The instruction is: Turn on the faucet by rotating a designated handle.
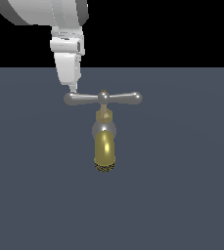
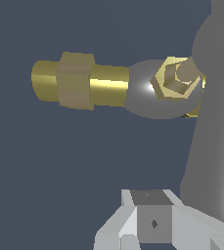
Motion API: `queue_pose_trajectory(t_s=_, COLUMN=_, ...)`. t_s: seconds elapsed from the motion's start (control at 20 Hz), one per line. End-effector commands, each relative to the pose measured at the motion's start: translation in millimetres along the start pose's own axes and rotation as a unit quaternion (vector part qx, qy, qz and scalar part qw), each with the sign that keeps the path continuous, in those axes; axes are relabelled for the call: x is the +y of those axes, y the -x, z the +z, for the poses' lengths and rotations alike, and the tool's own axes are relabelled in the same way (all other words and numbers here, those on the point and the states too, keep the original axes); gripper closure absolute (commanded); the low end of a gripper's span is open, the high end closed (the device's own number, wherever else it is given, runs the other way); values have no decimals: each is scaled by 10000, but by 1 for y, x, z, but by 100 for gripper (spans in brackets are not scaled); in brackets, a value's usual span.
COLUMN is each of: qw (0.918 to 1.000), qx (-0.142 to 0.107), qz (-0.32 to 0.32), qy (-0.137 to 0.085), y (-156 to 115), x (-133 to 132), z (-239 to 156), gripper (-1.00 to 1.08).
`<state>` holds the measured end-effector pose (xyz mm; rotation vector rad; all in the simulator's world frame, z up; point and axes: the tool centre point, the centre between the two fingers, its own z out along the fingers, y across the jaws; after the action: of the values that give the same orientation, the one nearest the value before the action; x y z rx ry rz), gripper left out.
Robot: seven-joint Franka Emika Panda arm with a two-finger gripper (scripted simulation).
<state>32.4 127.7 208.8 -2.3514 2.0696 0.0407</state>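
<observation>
So far only the approach looks done: the hand (image 1: 73, 88), fingers seemingly together though I cannot tell for sure, meets the handle (image 1: 102, 98) left end left of frame centre; turning the faucet (image 1: 104, 141) remains.

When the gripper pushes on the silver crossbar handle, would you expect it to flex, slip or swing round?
The handle looks rigid metal, so it probably won't flex. Its glossy, rounded ends may let the gripper slide off. Centred on the gold stem, it should pivot rather than tip.
</observation>
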Motion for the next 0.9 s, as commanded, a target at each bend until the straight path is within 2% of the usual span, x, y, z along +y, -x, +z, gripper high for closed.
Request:
queue_pose_trajectory(t_s=0.0, qw=9999, qx=66, qz=121, qy=-30, y=2, x=-4, z=6, gripper=108)
queue_pose_trajectory(t_s=0.5, qw=9997, qx=124, qz=215, qy=-52, y=4, x=-7, z=11, gripper=108)
queue_pose_trajectory(t_s=0.85, qw=9997, qx=124, qz=215, qy=-52, y=6, x=12, z=11, gripper=108)
